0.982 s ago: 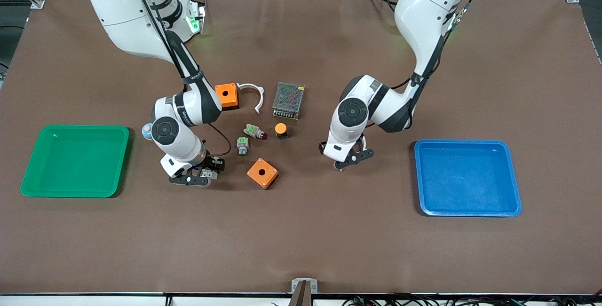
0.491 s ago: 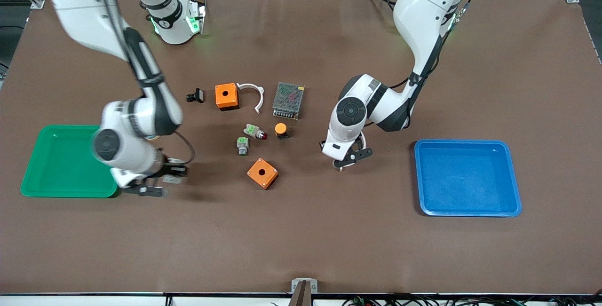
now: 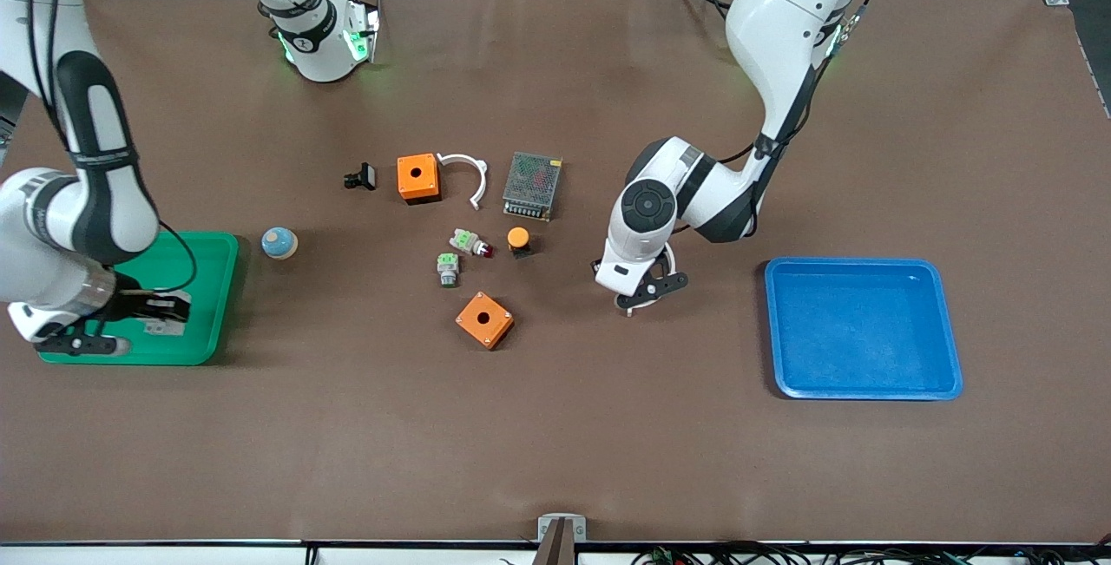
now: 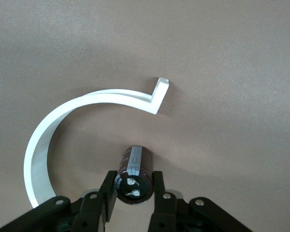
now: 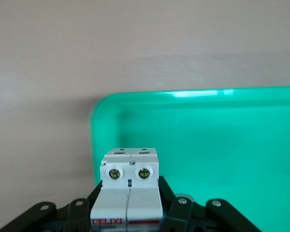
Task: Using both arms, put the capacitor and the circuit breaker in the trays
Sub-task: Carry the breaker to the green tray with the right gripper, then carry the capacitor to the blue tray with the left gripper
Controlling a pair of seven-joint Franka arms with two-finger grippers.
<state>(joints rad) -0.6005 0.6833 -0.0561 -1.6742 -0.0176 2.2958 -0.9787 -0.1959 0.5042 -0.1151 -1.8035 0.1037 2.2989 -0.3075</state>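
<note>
Gripping the circuit breaker (image 5: 129, 186) by its flat sides over the green tray (image 3: 213, 305), the right hand (image 3: 130, 322) holds a stiff, likely solid block. The left hand (image 4: 133, 200) clasps the capacitor (image 4: 134, 175) at the desk (image 3: 555, 426) beside a white curved clip (image 4: 87, 116) (round, probably light and slippery, best pinched across its body).

Glossy green plastic tray (image 5: 193, 140), matt brown table cover (image 3: 555, 443), smooth white plastic circuit breaker (image 5: 129, 193).

1. Trays: two, one green tray (image 3: 204, 244) and one blue tray (image 3: 864, 391).
2. Orange boxes: two (image 3: 417, 177) (image 3: 484, 319).
3. Grey-green push-buttons: two (image 3: 470, 242) (image 3: 448, 269).
4. White curved clips: two (image 3: 467, 174) (image 4: 63, 140).
5. Capacitor (image 4: 134, 175): one.
6. Circuit breaker (image 5: 130, 188): one.
</note>
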